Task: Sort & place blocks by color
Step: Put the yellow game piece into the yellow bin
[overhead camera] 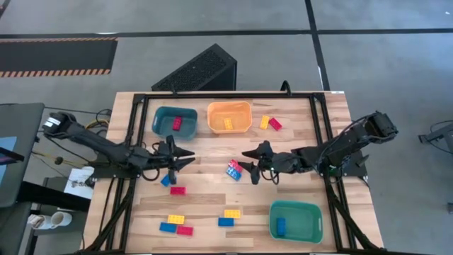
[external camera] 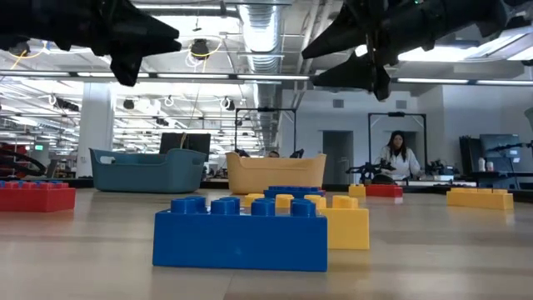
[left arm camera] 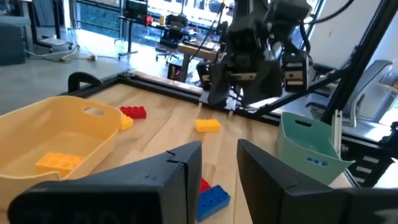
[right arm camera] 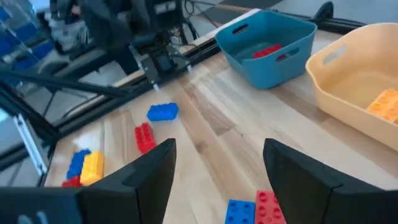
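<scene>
Wooden table (overhead camera: 205,205) holds scattered blocks; red-blue pair (overhead camera: 233,169) at centre, between both grippers; left gripper (overhead camera: 185,157) hovers beside it, fingers apart, holding nothing; right gripper (overhead camera: 247,156) faces it, fingers wide, empty; teal bin (overhead camera: 175,120) holds 1 red block (overhead camera: 177,125); orange bin (overhead camera: 229,117) holds 1 yellow block (overhead camera: 228,123).

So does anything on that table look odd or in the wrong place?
One thing: a red studded plastic brick lies in the dark teal plastic bin, while a blue brick lies in the green bin. Bin colours don't match their contents.
</scene>
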Motion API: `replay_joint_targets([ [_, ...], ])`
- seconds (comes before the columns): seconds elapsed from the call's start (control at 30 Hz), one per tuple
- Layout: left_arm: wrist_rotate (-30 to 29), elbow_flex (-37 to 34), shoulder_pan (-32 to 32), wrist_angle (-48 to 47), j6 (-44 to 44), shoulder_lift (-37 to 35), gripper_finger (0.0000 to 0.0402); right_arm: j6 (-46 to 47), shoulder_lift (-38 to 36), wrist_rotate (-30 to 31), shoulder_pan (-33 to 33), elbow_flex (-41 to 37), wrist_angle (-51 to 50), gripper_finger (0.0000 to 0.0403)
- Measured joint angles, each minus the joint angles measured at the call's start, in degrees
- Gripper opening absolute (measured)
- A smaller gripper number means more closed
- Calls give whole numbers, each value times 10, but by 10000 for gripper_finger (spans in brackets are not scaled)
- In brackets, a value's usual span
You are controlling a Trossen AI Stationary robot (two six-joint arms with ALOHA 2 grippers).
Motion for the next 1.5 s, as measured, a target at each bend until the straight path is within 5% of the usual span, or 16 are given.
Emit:
replay_joint_targets([
  [0.4, 55, 0, 0, 85, 64, 26, 87, -37, 0, -22, -13, 0, 29, 185],
  [0.5, 54, 0, 0, 85, 67, 26, 87, -34, 0, -83, -30, 0, -2, 178],
  [0.8, 51, 0, 0, 87, 54, 26, 87, -3, -2, -200, -78, 33, -166, 218],
  [1.07, 51, 0, 0, 76, 38, 28, 86, -62, -8, -123, -108, 169, -495, 239],
  [1.5, 49, 0, 0, 73, 67, 28, 86, -183, -14, -173, -229, 174, -502, 240],
])
